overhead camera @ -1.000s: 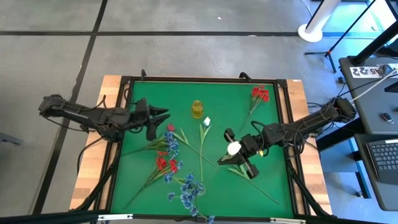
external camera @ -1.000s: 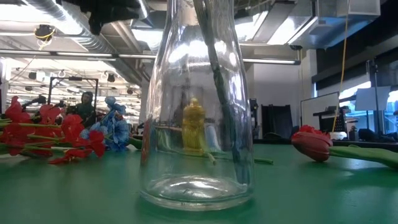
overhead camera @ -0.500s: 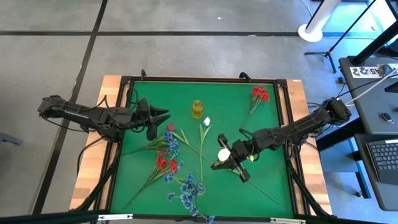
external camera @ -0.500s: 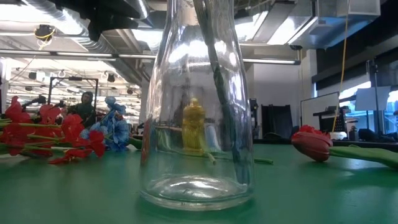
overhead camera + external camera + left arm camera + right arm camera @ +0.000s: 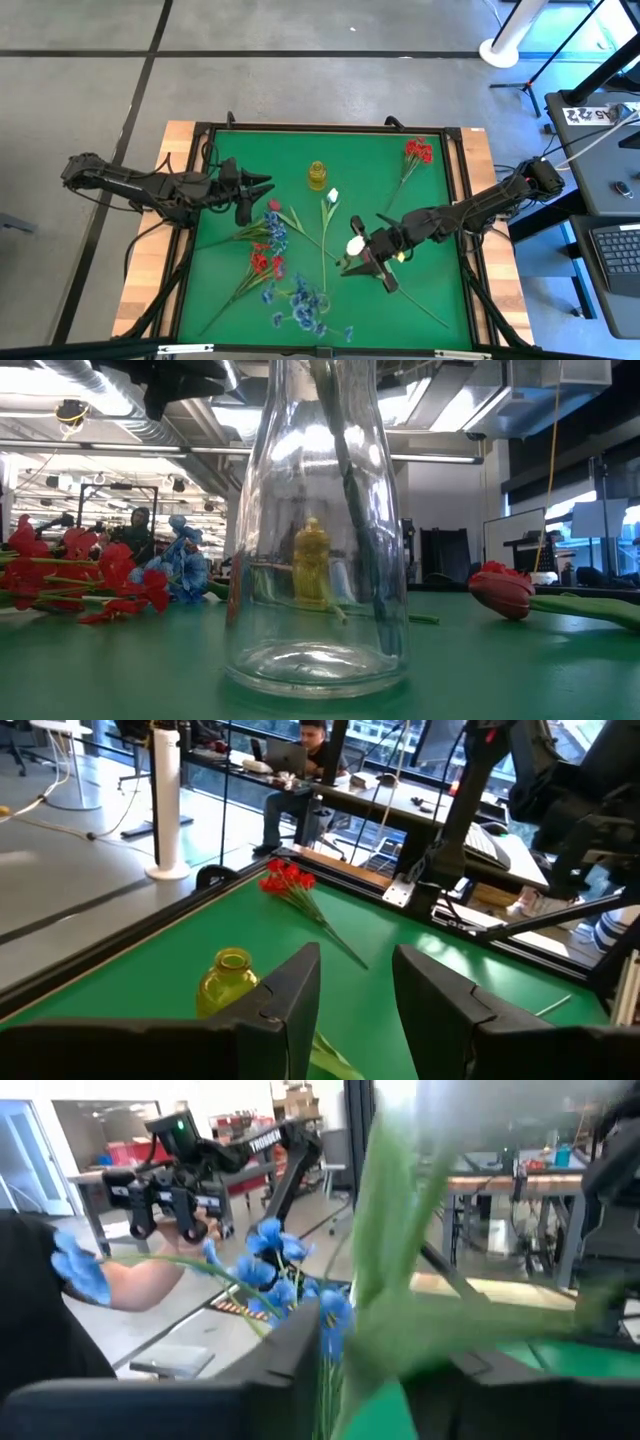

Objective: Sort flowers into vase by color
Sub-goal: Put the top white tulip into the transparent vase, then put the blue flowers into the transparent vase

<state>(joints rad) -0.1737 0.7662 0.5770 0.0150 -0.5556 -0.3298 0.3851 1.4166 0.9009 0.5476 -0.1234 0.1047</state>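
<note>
Right gripper (image 5: 352, 262) clamps the blue flower stem (image 5: 385, 1250): light, floppy, head-heavy, so grip mid-stem; left gripper (image 5: 262, 186) waits open.

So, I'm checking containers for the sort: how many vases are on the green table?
2: a small yellow vase near the table's far middle, and a clear glass vase right at the low camera, a green stem inside it. The overhead view doesn't clearly show the glass one.

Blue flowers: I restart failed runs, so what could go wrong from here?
The right tool holds the blue flowers by their stems, heads trailing near the table's edge; they may slip. Swinging toward the yellow vase, the stems could snag the white flower.
</note>
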